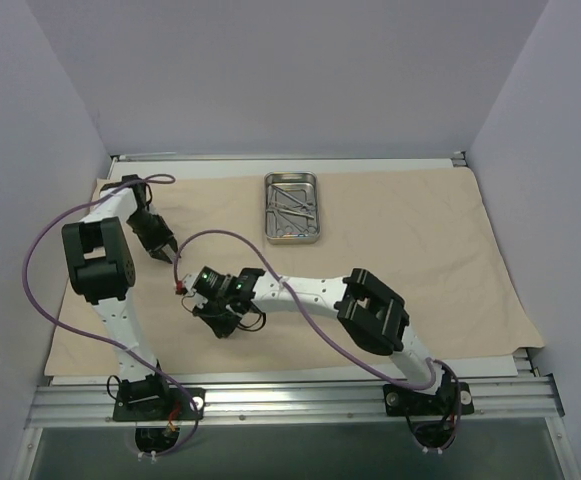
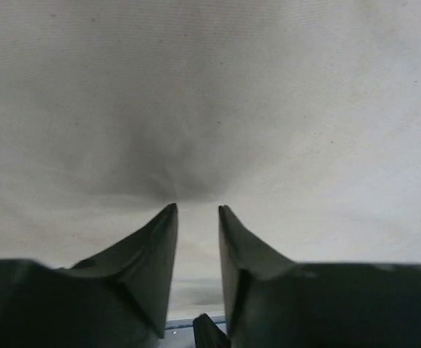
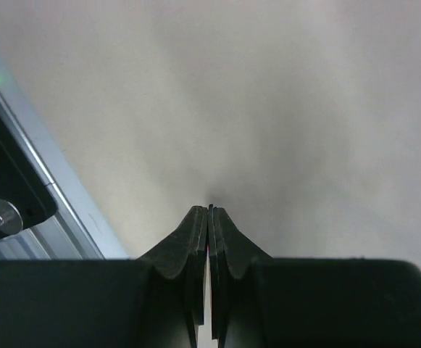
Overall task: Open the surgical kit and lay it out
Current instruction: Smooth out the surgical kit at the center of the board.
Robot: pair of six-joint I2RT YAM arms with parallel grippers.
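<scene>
Cloth (image 1: 420, 250) spread flat, tray (image 1: 269, 210) on cloth at far centre, instruments (image 1: 292, 205) inside tray, L gripper (image 2: 197, 210) slightly open, empty, over cloth near-left, R gripper (image 3: 210, 209) closed tight, nothing visible between fingers, tips at cloth.

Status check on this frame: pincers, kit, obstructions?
Left pincer part open, empty, over cloth. Right pincer shut, empty. Cloth spread; instruments in tray. Nothing obstructing.
</scene>
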